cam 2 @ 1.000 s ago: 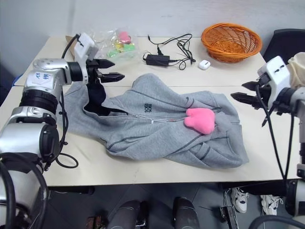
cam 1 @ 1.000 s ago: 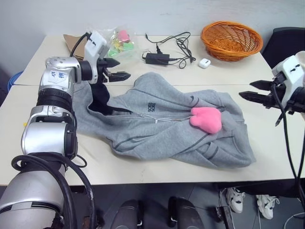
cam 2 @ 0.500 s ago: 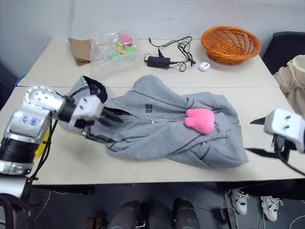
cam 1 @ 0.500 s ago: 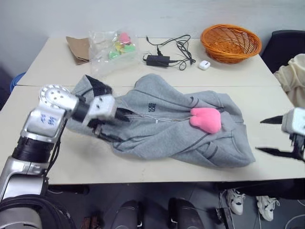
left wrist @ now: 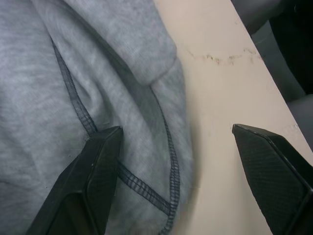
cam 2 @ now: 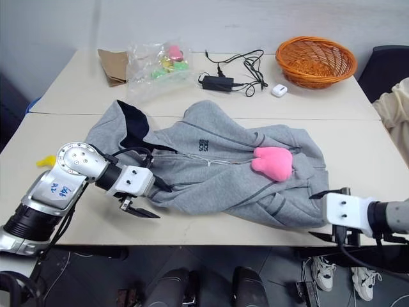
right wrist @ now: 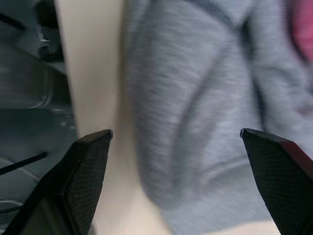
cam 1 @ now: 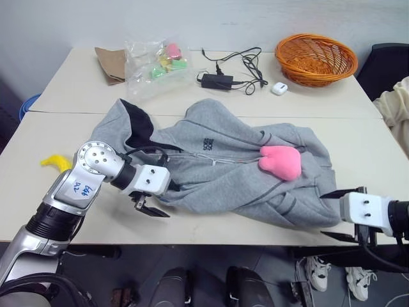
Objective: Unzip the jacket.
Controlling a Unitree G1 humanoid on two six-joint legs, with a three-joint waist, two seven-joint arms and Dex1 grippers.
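Cream cloth (cam 1: 395, 102) cut off at the right edge, jacket (right wrist: 205, 112) blurred in the right wrist view, its zipper partly hidden under the pink heart cushion (cam 1: 279, 161), bag contents (cam 1: 167, 57) too small to be told

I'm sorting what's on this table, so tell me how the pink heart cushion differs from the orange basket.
The pink heart cushion is soft, plump and solid, while the orange basket is a woven, open bowl. The cushion lies on top of the jacket near the table's middle; the basket stands on the bare tabletop at the far right corner. The basket looks clearly wider than the cushion. Neither gripper touches either of them.
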